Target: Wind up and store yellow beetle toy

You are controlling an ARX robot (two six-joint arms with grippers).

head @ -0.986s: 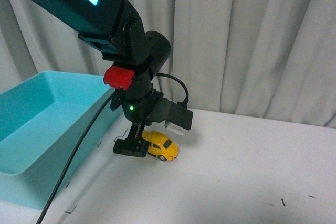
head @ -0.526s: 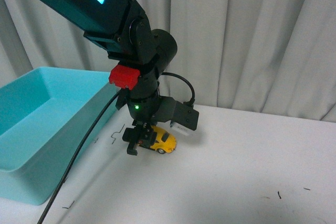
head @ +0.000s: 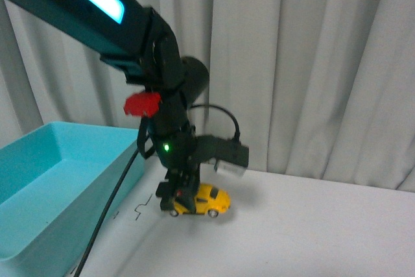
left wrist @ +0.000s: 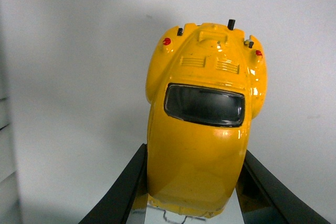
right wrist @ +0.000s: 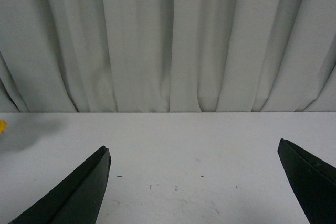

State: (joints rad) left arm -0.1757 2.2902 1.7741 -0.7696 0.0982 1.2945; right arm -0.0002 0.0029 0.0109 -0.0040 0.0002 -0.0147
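My left gripper [head: 175, 199] clamps the yellow beetle toy [head: 209, 200] lengthwise between its fingers, the teal bin [head: 78, 199] lying leftward.

Dim, soft-focus pictures; glare on the yellow beetle toy [left wrist: 202, 132]

A pleated pale curtain [head: 311, 63] hangs behind the left gripper [head: 174, 199]. The white table [head: 324, 238] spreads beneath it, evenly lit and flecked with small dark marks.

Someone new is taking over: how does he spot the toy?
Start at the turquoise bin, left on the white table. Just right of it the left gripper clamps the yellow beetle toy, the only yellow thing there: a rounded car with dark windows.
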